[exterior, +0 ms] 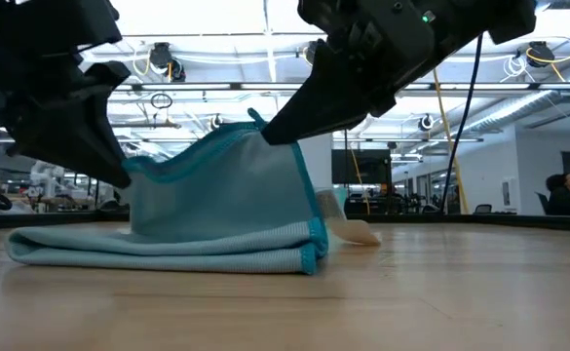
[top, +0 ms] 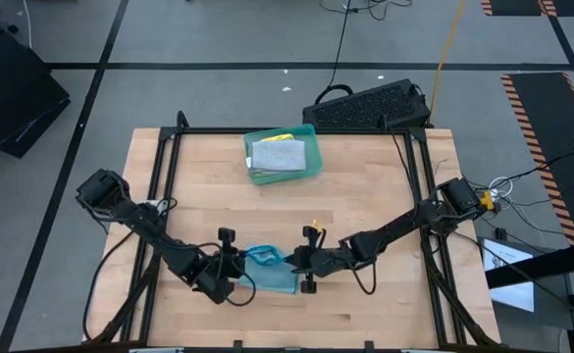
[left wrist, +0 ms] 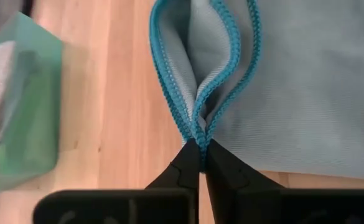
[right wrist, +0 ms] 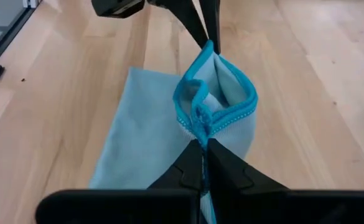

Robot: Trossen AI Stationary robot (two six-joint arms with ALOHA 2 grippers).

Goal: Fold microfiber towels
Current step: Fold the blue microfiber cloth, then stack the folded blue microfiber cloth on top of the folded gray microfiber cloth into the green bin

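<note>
Near the front edge of the wooden table (top: pixel 365 304), one light blue towel (top: pixel 269 272) lies partly folded, its lower layers flat on the wood and its upper layer lifted into a tent by both arms. The cloth is finely ribbed, with a darker teal stitched hem running along every edge; in the low view the bottom fold shows two stacked layers with the hem at the corner. The left gripper (left wrist: pixel 200 163) has its fingers pressed together on a doubled hem at one side of the cloth, and the right gripper (right wrist: pixel 203 155) pinches a bunched corner of the same towel from the opposite side. Farther back, toward the table's far edge, stands one teal tray (top: pixel 311 168) holding a grey towel (top: pixel 278 155) folded flat, with a sliver of yellow towel (top: pixel 280 137) showing behind it.
</note>
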